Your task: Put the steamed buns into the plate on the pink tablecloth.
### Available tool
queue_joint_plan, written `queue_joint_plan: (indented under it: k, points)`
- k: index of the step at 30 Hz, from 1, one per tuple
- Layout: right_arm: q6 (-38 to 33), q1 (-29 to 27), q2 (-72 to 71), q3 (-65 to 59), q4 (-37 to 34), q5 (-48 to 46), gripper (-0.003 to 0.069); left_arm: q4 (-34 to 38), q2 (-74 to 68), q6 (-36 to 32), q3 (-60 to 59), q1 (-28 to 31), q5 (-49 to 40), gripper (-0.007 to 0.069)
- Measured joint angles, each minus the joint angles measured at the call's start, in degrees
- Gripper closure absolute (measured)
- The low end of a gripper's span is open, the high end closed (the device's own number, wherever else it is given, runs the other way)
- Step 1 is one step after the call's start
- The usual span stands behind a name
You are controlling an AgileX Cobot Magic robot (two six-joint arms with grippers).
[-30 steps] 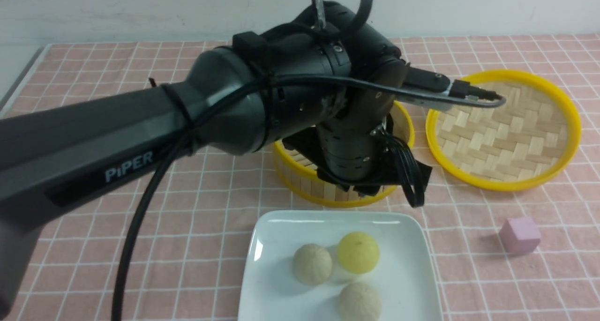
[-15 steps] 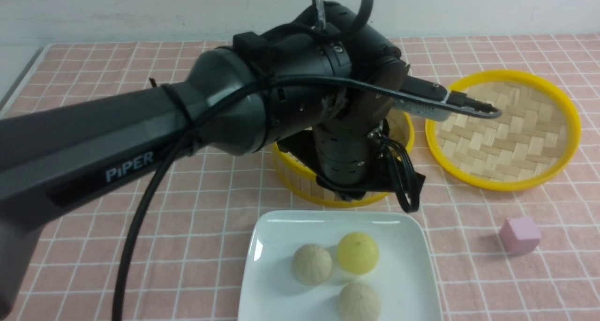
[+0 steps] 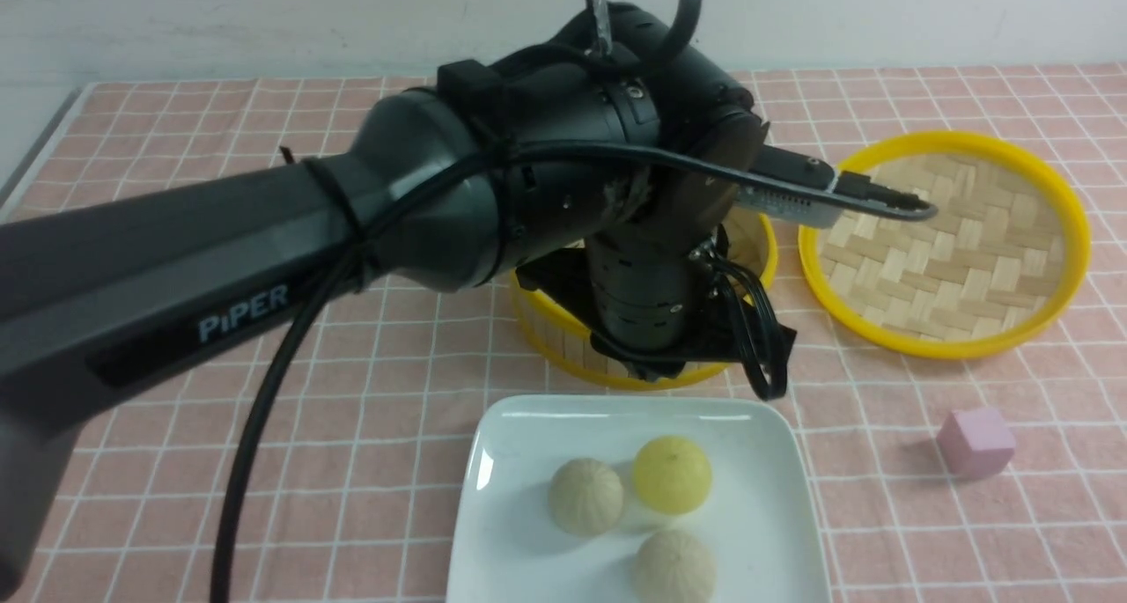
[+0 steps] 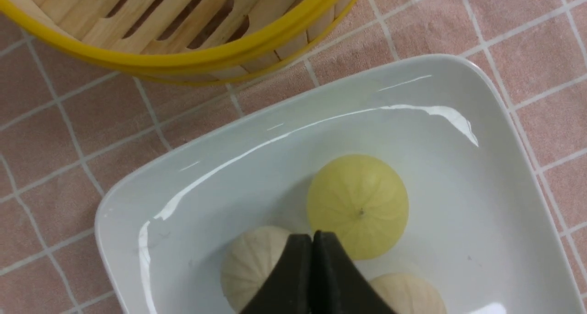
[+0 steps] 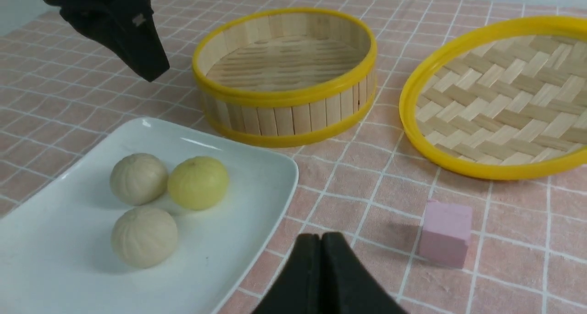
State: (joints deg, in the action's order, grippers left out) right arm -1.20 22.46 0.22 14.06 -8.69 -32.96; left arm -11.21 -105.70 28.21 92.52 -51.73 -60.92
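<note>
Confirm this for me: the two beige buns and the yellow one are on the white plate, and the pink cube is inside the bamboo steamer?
Not quite: the pink cube is on the pink tablecloth, outside the bamboo steamer, as the right wrist view shows. The rest is right.

Gloss, Weave and Matt Black

We see a glossy, smooth white plate at the lower centre of the frame, on matt pink cloth. At the upper right, we find woven bamboo in the lid, its yellow rim smooth. The arm looks like satin black plastic.
</note>
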Motion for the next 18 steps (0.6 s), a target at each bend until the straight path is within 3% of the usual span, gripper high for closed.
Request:
queue_joint_plan:
  k: [2, 12, 18]
  points:
    - [0.0, -0.6, -0.7, -1.0, 0.1, 0.9, 0.0655, 0.0, 0.0, 0.0, 0.0, 0.0, -0.1, 0.0613]
    - [0.0, -13.6, -0.9, -13.2, 4.4, 5.1, 0.0643, -0.9, 0.9, -0.3, 0.0, 0.0, -0.2, 0.0609]
    - [0.1, -17.8, -0.9, -14.5, 5.0, 9.7, 0.0640, -2.5, 4.1, -0.5, 0.0, 0.0, -2.1, 0.0605]
